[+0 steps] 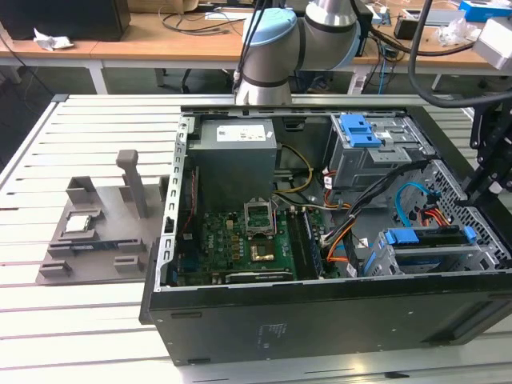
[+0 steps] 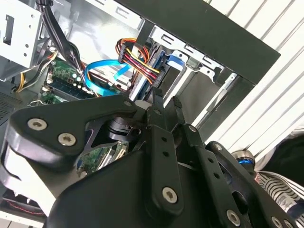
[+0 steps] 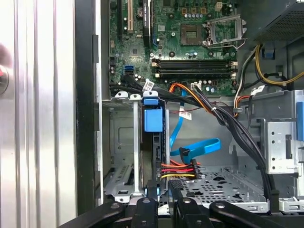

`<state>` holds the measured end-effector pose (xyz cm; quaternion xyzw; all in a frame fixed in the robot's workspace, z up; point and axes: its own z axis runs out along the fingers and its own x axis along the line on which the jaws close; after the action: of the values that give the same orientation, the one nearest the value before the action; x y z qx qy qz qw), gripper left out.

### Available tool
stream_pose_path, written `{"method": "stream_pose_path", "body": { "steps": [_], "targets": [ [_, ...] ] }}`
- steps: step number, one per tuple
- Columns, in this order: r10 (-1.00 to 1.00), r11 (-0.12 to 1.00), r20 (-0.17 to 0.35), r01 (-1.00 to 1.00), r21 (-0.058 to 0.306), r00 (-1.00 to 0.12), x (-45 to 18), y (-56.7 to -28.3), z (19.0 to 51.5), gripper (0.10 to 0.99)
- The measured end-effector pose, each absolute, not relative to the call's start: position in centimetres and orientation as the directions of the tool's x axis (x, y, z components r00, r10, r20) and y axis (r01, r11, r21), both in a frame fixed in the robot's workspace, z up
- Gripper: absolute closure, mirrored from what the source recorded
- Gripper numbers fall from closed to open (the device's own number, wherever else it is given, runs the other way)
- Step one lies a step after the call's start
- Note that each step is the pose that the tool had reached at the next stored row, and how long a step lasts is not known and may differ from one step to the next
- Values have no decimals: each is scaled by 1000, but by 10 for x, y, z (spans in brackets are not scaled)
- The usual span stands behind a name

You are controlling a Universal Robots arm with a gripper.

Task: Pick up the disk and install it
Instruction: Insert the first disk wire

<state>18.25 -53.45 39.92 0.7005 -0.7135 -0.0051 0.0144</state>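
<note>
One disk [image 3: 154,142] inside drive cage [image 3: 124,156]

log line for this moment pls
disk | standing on edge in drive cage slot | gripper close by its edge

claw [image 3: 161,197]: fingertips cut off at the first wrist view's edge, jaw gap unclear | disk [image 3: 158,156]: seen edge-on just ahead of the claw, label hidden by the drive cage [image 3: 124,156] | arm [image 1: 280,44]: cropped in the exterior view
</note>
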Motion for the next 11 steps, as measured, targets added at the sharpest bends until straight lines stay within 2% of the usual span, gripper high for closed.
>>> {"method": "stream_pose_path", "body": {
  "steps": [11],
  "targets": [
    [-1000, 18, 13, -999, 27, -18, 183, -532, 419, 847]
  ]
}}
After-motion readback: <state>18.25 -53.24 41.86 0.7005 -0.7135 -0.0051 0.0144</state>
